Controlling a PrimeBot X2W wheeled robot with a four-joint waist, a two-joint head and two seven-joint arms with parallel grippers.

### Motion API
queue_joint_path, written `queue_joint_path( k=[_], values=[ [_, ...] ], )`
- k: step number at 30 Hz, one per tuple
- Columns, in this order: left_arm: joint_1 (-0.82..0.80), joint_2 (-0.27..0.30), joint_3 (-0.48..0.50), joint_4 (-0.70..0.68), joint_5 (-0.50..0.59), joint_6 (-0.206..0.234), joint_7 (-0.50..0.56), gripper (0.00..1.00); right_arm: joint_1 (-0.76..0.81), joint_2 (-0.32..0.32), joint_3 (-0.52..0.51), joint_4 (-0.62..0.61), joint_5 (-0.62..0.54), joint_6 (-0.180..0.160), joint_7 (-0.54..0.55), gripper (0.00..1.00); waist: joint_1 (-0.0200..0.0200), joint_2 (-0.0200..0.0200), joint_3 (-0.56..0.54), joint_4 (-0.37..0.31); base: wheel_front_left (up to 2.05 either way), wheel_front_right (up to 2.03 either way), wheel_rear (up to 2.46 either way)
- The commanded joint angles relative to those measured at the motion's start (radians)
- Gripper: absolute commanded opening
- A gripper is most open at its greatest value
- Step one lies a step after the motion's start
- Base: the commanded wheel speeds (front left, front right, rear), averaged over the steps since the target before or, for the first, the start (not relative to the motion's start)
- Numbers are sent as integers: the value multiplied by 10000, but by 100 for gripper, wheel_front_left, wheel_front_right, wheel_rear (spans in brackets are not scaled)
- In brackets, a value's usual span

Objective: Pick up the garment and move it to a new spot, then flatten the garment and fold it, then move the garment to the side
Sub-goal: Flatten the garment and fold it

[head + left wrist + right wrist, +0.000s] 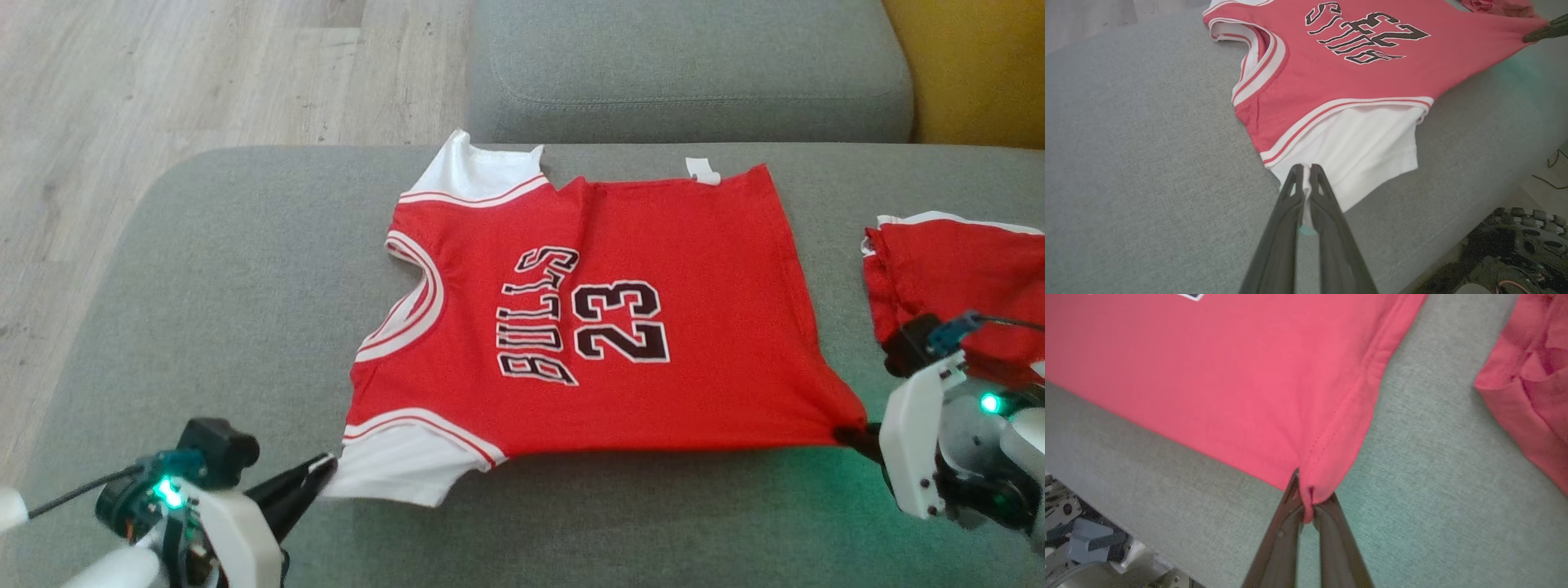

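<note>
The garment point(694, 269) is a red jersey with white sleeves and "BULLS 23" in black, spread flat on the grey couch seat point(204, 269), neck to the left. My left gripper point(329, 467) is shut on the edge of the near white sleeve point(1367, 151); in the left wrist view its tips point(1307, 166) pinch white cloth. My right gripper point(849, 434) is shut on the near bottom hem corner point(1310, 494), with the red fabric point(1229, 375) pulled taut between both grips.
A second red cloth point(955, 278) lies bunched at the seat's right edge, also seen in the right wrist view as red cloth point(1531, 396). A grey back cushion point(686, 73) stands behind. Wooden floor point(163, 73) lies to the left, a yellow surface point(980, 65) far right.
</note>
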State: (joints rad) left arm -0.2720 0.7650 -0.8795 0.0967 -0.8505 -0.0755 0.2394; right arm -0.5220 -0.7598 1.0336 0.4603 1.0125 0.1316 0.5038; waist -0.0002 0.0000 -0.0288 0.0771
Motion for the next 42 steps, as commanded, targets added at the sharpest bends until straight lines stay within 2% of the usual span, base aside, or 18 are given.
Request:
queue_joint_path(
  k=[1, 8, 13, 21, 32, 40, 41, 42],
  values=[
    [-478, 621, 502, -546, -53, 214, 57, 0, 19, -571, -96, -443, 170, -9, 6, 0, 2, 0, 12, 25, 0, 0, 0],
    [-684, 608, 781, -1268, 191, 793, -166, 0, 10, -748, -578, -978, 343, -9, -292, 0, 2, 0, 141, 56, 0, 0, 0],
    [-1246, 332, 1030, -1035, 366, 897, -464, 0, -306, -508, -1055, -889, 126, -9, -535, 0, 2, 0, 517, 48, 0, 0, 0],
    [-2394, -255, 885, 31, 858, 458, -557, 0, -887, 9, -1538, -394, -313, -9, -545, 0, 2, 0, 1301, 20, 0, 0, 0],
    [-4229, -1139, 349, 2347, 1587, -221, -516, 0, -1729, 938, -1667, 555, -1153, -9, -557, 0, 2, 0, 2052, -274, 0, 0, 0],
    [-5323, -1791, -64, 3883, 1953, -441, -903, 0, -2470, 1493, -1707, 1170, -1572, -9, -787, 0, 2, 0, 2667, -494, 0, 0, 0],
    [-5472, -1872, -70, 4078, 2039, -444, -1055, 5, -2590, 1573, -1825, 1320, -1662, -9, -972, 1, 2, 0, 2734, -502, 0, 0, 0],
    [-5603, -1970, -58, 4285, 2118, -422, -1232, 60, -2687, 1682, -1976, 1499, -1732, -9, -1186, 100, 2, 0, 2786, -502, 0, 0, 0]
  ],
)
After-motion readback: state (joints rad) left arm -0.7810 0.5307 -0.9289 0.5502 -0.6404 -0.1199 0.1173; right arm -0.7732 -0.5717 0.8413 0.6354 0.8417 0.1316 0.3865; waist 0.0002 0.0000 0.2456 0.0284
